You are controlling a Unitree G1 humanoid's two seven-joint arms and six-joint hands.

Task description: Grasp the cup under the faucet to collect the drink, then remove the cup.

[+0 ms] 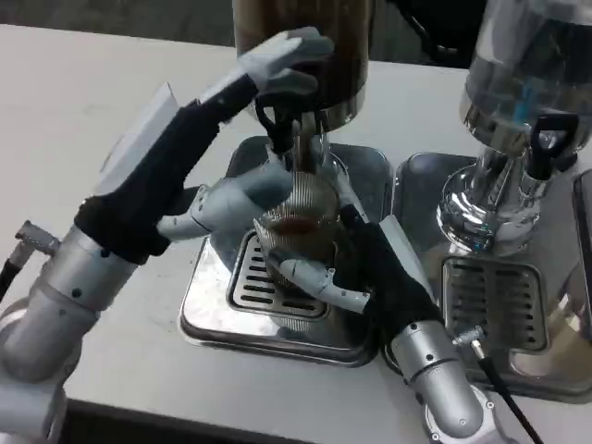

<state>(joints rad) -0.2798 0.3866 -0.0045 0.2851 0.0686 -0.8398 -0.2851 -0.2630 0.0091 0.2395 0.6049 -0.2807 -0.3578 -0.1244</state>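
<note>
The cup (298,220) is a clear ribbed one, and it stands under the black faucet (280,123) of the dark drink dispenser (305,51), above the metal drip tray (277,314) with its slotted grate. There is a brown drink inside the cup (how full it is, I cannot tell exactly).

The right hand (338,273) holds the cup from the front and the side; its white fingers (319,277) wrap around the lower part of the ribbed wall.

The left hand (268,79) is up at the dispenser. Its upper fingers move in front of the dark body just above the faucet lever, and its lower part reaches down beside the cup. Whether it really presses the lever, I cannot tell.

A second dispenser (527,74), clear, stands on its own tray (499,361) to the right, on the white table (74,111).
</note>
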